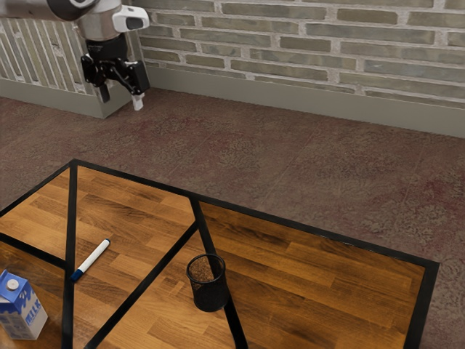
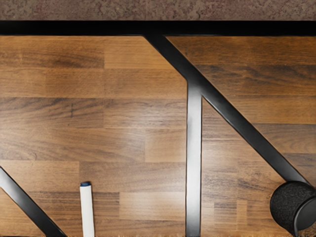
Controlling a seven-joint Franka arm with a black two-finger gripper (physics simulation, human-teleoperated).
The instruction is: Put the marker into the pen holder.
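Note:
My gripper (image 1: 121, 97) hangs high at the exterior view's upper left, well above the table, its two fingers apart with nothing between them. On the wooden tabletop lies the white marker (image 1: 91, 259), with a blue end toward the milk carton and a dark tip at the other end. The wrist view has the marker (image 2: 87, 211) partly cut off by the lower edge. Upright on the table stands the black mesh pen holder (image 1: 210, 292), apart from the marker; part of the pen holder (image 2: 288, 205) appears in the wrist view too.
A blue and white milk carton (image 1: 23, 309) stands near the marker, at the exterior view's lower left. Black strips divide the wooden table (image 1: 312, 269), which has a black border. Beyond it are carpeted floor and a brick wall (image 1: 290, 43).

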